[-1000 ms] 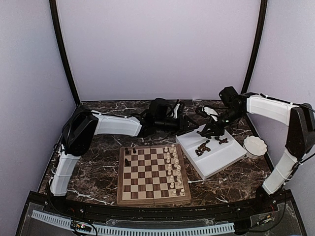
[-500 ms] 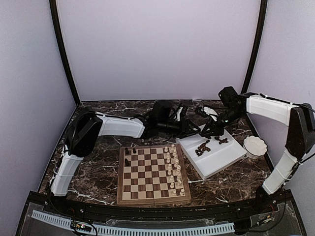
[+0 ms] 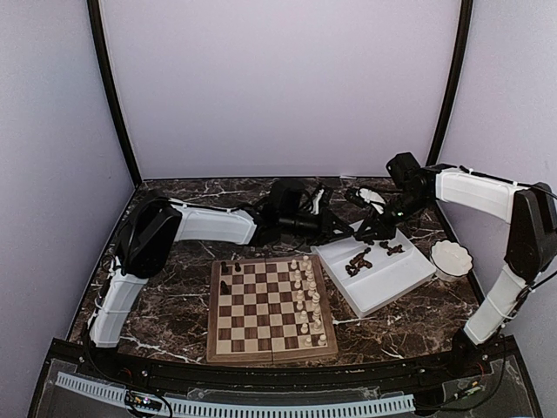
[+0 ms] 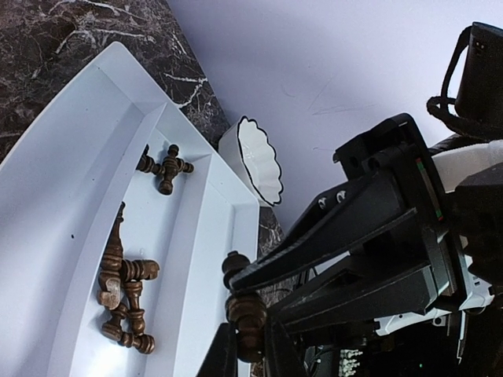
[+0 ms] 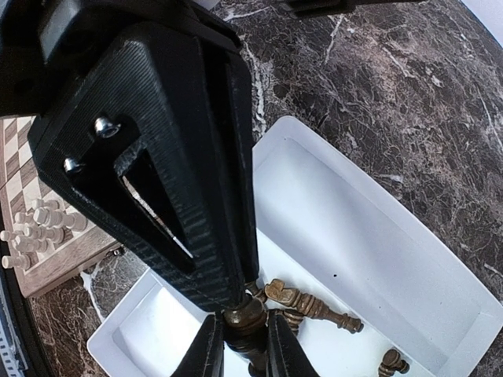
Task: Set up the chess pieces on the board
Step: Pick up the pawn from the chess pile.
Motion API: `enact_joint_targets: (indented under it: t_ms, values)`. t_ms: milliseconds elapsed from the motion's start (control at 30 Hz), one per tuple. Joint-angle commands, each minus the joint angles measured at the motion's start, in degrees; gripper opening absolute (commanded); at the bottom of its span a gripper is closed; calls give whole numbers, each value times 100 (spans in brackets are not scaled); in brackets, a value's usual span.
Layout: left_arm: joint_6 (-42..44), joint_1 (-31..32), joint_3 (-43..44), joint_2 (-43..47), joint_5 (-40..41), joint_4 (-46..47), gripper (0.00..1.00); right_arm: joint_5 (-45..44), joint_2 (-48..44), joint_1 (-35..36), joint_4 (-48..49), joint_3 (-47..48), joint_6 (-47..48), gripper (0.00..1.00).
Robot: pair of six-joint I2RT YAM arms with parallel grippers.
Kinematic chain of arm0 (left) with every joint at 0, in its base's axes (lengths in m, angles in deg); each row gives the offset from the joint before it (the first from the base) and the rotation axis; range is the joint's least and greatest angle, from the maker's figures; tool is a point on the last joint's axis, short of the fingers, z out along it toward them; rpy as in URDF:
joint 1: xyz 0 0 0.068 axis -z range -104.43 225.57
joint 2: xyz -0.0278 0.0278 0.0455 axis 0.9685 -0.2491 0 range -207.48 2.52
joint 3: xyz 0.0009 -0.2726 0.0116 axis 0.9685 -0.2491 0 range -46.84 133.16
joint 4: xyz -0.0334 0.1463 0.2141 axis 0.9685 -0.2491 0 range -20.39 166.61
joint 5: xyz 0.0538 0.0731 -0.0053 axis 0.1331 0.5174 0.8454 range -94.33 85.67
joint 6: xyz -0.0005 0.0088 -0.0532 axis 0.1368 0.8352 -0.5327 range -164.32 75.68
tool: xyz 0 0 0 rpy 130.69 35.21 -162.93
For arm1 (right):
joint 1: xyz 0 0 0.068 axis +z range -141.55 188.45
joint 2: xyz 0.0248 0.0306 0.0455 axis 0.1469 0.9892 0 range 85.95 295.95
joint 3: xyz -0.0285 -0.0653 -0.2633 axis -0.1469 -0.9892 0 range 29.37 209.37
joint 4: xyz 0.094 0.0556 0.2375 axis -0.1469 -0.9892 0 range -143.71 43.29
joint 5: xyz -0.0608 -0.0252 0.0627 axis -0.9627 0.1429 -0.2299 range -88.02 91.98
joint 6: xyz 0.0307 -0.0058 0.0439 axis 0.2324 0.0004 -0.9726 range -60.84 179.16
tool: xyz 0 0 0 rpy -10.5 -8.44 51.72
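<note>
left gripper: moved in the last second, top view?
Yes. The left gripper has shifted right in the top view, closer to the far-left edge of the white tray, which has stayed put.

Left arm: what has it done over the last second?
The left gripper moved right toward the tray and closed on the dark chess piece that the right gripper holds. The right gripper, board, white pieces and tray stayed put.

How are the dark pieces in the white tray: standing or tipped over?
Tipped over: the dark pieces lie on their sides in the white tray.
</note>
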Motion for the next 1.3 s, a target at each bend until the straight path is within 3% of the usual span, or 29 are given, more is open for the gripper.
enact_joint_targets:
  t_ms: [0,133,233,333,467,800,1067,1267]
  values:
    - [-68,32,101,-41,-193,318,6,-119,-115,37,139,-52,3,20]
    - [-100,32,100,-70,-267,403,2,-274,-175,20,-105,-195,361,39]
    - [-103,34,105,-79,-291,435,1,-528,-232,10,-82,-316,573,48]
    - [-124,34,109,-83,-318,474,1,-620,-280,10,28,-388,628,50]
    - [-138,34,101,-87,-347,478,0,-600,-204,10,46,-319,657,44]
    - [43,-8,129,2,-324,301,0,-625,-124,-125,-56,-404,826,8]
    - [1031,-127,53,589,22,-749,0,-62,-171,-810,251,-748,603,6]
    - [2428,-143,-639,1762,639,-2573,0,62,-306,-933,1008,-1125,3,7]
